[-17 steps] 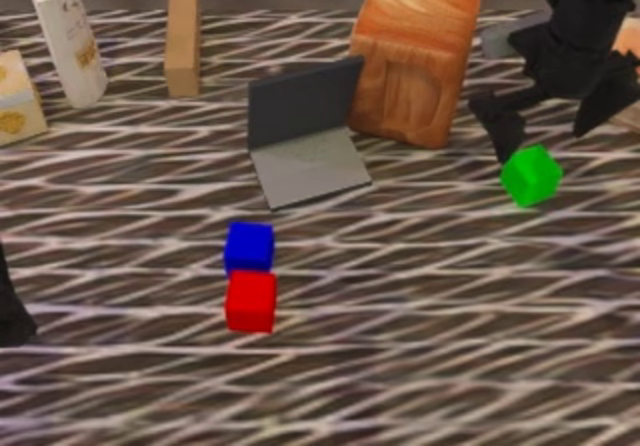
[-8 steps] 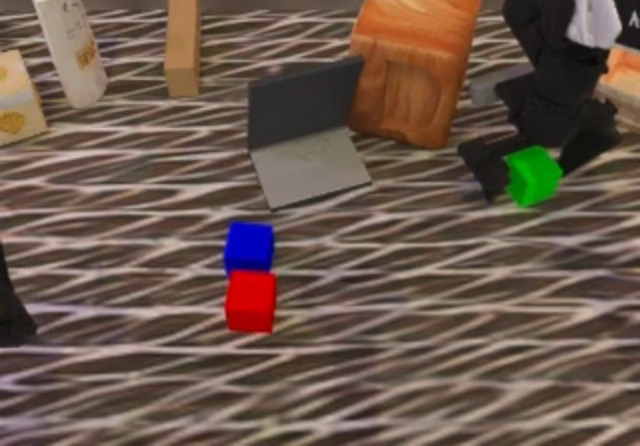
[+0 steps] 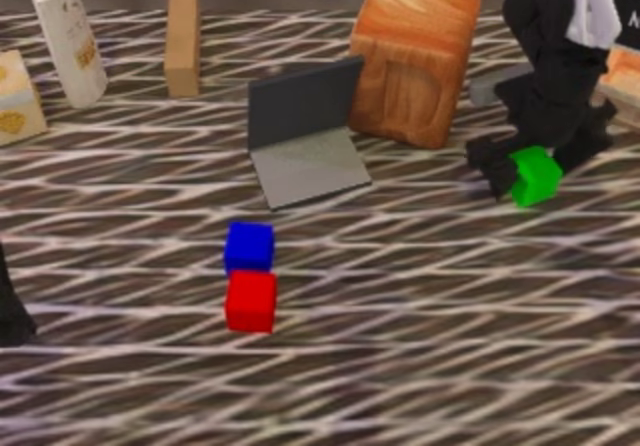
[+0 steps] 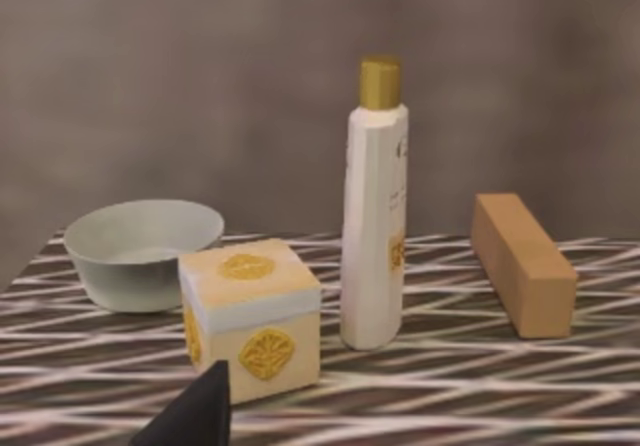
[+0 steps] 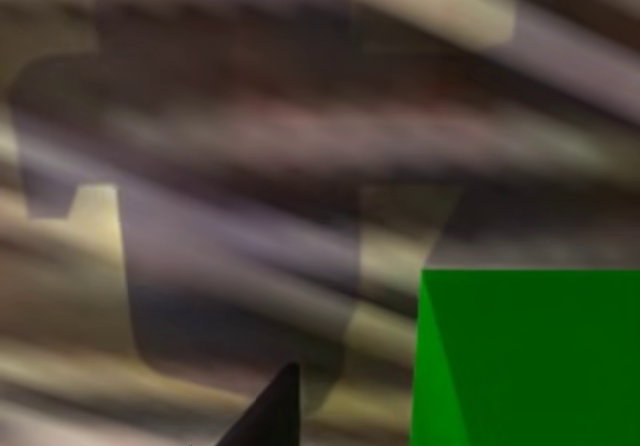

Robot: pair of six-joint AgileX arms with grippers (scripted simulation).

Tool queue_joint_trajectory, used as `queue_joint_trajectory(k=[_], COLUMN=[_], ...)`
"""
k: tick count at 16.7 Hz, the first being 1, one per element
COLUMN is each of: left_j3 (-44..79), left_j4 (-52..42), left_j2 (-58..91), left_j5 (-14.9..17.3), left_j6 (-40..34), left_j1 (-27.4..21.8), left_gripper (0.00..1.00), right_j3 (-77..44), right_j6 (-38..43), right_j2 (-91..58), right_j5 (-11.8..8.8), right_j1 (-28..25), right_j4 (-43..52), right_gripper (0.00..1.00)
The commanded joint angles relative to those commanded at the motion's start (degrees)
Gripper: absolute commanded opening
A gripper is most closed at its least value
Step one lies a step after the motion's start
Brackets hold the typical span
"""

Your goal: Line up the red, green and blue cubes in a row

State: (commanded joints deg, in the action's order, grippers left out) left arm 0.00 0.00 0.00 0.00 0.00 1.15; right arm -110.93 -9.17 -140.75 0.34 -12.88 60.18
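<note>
The right gripper [image 3: 541, 166] is sitting low on the table around the green cube [image 3: 537, 175], off to the right of the wooden block [image 3: 413, 56] and a little nearer the camera than it. Its two dark fingers are standing either side of the cube, one finger [image 3: 497, 168] just beside the cube's left face and the other at its right; whether they are pressing on the cube or merely bracketing it I cannot tell, so the jaws' state is staying undecided. In the right wrist view the green cube [image 5: 527, 356] is filling one corner, resting on the streaked tabletop [image 5: 250, 166], with a dark fingertip [image 5: 270, 411] showing apart from it. The blue cube [image 3: 249, 247] and the red cube [image 3: 250, 301] are lying touching each other, well to the left of the wooden block and far nearer the camera, the red one on the near side. An open laptop [image 3: 305, 131] is standing just left of the block. The left arm is resting parked at the table's left edge, only a dark tip [image 3: 12, 316] showing; its wrist view is taking in a white bottle [image 4: 374, 206], a cream box [image 4: 251, 318], a bowl [image 4: 145, 251] and a tan bar [image 4: 522, 263].
</note>
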Motion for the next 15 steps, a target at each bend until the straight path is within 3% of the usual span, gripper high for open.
queue_joint_trajectory(k=[7, 15], left_j3=[0.0, 0.0], left_j4=[0.0, 0.0], left_j2=[0.0, 0.0], left_j5=[0.0, 0.0], left_j6=[0.0, 0.0], left_j1=[0.0, 0.0], left_gripper=[1.00, 1.00], right_j3=[0.0, 0.0], right_j6=[0.0, 0.0], right_j2=[0.0, 0.0], right_j5=[0.0, 0.0], right_j1=[0.0, 0.0], right_j4=[0.0, 0.0], right_gripper=[0.02, 0.00])
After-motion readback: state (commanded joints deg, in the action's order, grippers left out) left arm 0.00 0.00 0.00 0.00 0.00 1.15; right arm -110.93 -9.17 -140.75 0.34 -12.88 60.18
